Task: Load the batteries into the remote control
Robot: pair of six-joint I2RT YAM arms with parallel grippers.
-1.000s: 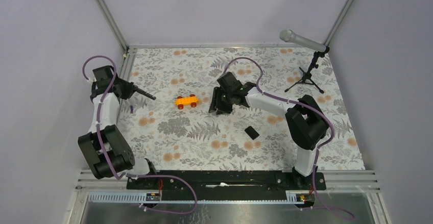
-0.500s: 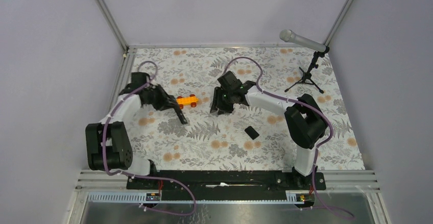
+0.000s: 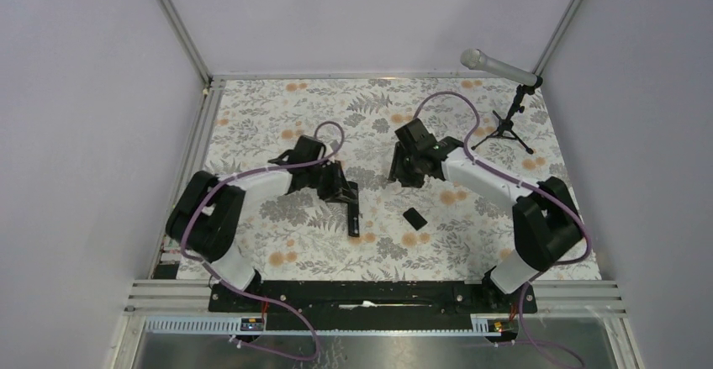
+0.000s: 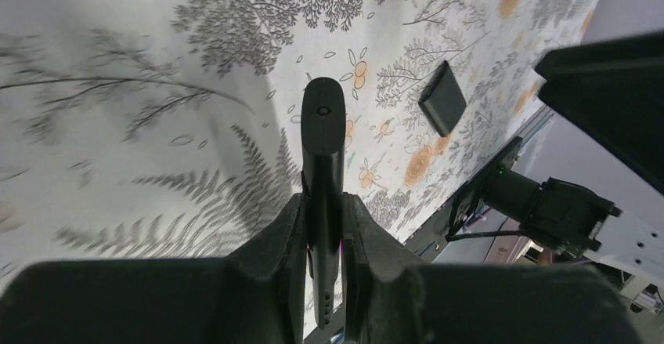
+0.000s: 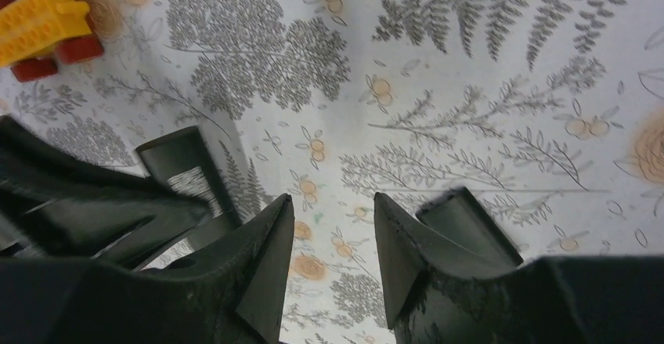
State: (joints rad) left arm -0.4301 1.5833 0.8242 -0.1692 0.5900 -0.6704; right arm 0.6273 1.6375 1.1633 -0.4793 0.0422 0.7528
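Note:
My left gripper (image 3: 344,194) is shut on the remote control (image 3: 354,219), a slim black bar that sticks out past the fingers toward the near edge, just above the floral mat. In the left wrist view the remote (image 4: 323,136) is clamped between both fingers (image 4: 283,234). My right gripper (image 3: 406,170) is open and empty, hovering over the mat to the right of the left gripper; its jaws stand apart in the right wrist view (image 5: 329,230) with only mat between them. The small flat black cover (image 3: 413,217) lies apart on the mat. No batteries show in any view.
An orange toy car (image 5: 43,19) lies by the left arm, hidden in the top view. A microphone on a stand (image 3: 507,117) stands at the back right. The cover also shows in the left wrist view (image 4: 442,107). Metal rails border the mat.
My left arm has swung from the far left edge to the middle, carrying the remote. My right gripper has shifted to the right and stays open.

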